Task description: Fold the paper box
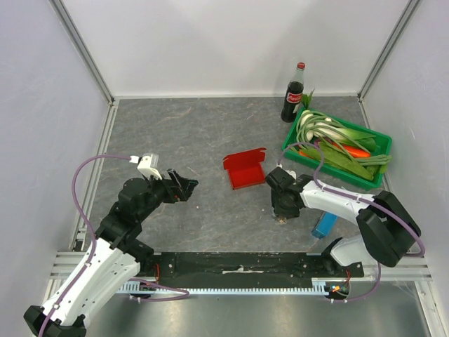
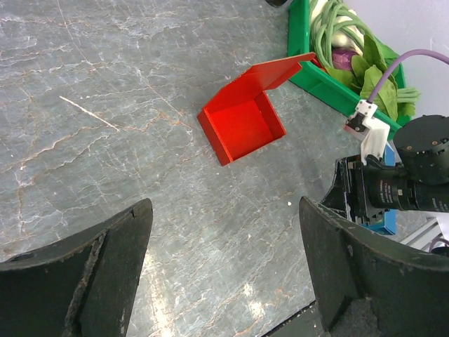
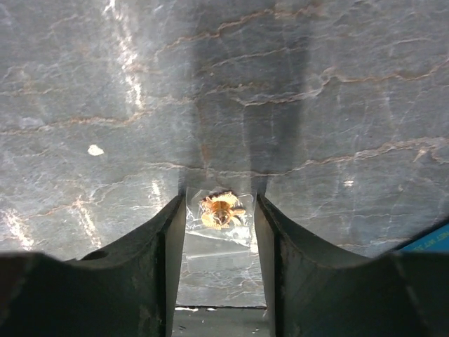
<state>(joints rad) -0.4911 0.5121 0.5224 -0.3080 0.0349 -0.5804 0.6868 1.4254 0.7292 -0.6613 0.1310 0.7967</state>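
Observation:
The red paper box [image 1: 246,170] lies near the table's middle as an open shallow tray, its lid flap standing up at the back. In the left wrist view the paper box [image 2: 242,126] sits well ahead of my left gripper [image 2: 224,210], which is wide open and holds nothing. That left gripper [image 1: 186,185] hovers left of the box. My right gripper [image 1: 280,213] points down just right of the box. Between its open fingers [image 3: 219,203] a small clear packet [image 3: 221,228] with a golden piece inside lies flat on the table.
A green crate [image 1: 290,137] of leafy vegetables and a carrot stands at the back right, with a cola bottle [image 1: 293,95] behind it. A blue oblong box [image 1: 325,225] lies near the right arm's base. White walls and aluminium rails bound the grey table.

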